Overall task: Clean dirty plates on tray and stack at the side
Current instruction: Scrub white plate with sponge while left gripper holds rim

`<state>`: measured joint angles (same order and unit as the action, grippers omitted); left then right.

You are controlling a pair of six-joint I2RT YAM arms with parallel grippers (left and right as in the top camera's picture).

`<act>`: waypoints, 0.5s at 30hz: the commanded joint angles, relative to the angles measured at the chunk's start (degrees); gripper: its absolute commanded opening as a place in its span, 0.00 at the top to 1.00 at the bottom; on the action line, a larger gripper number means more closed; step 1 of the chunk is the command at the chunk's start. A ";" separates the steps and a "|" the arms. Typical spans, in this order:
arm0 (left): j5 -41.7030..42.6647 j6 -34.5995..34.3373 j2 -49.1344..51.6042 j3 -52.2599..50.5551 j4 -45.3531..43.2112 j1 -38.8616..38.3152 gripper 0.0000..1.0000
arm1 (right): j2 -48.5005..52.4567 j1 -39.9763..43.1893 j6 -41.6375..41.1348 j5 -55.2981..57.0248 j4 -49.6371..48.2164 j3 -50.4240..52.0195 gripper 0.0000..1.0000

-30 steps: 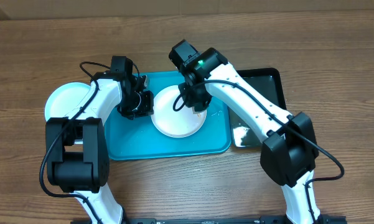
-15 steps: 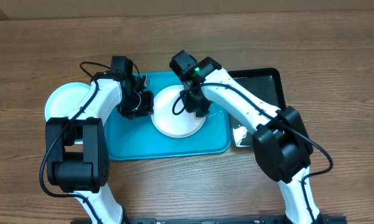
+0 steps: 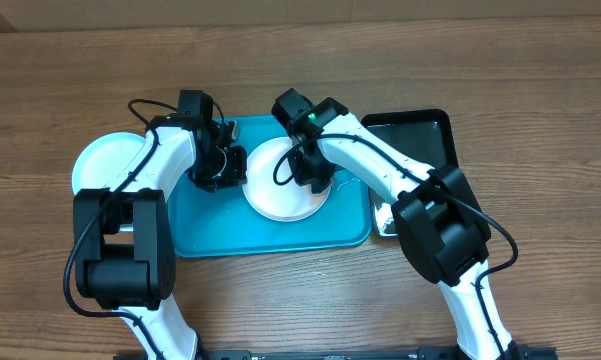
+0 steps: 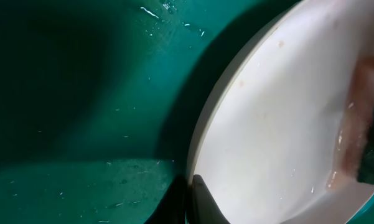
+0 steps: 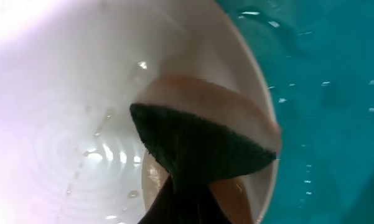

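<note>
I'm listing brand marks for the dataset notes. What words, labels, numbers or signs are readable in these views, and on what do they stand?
None can be read. No print shows on the white plate, the turquoise tray, the black tray, the sponge, the left arm or the right arm. The green light on the right arm carries no characters.
</note>
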<state>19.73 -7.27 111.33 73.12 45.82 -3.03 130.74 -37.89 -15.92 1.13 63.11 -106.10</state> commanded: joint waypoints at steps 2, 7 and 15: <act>1.31 0.87 -0.33 -0.11 -0.04 -0.55 0.96 | 1.86 -0.26 -0.35 -12.96 -1.79 1.16 0.96; 1.31 0.87 -0.33 -0.11 -0.02 -0.55 0.96 | 1.81 0.09 3.78 -23.21 -3.72 0.92 0.96; 1.31 0.87 -0.33 -0.11 -0.04 -0.55 0.96 | -0.63 3.48 7.58 -26.27 4.20 -7.65 0.96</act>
<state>19.59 -7.25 111.33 73.12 45.82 -3.03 131.70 -36.38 -11.25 -21.56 65.95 -108.73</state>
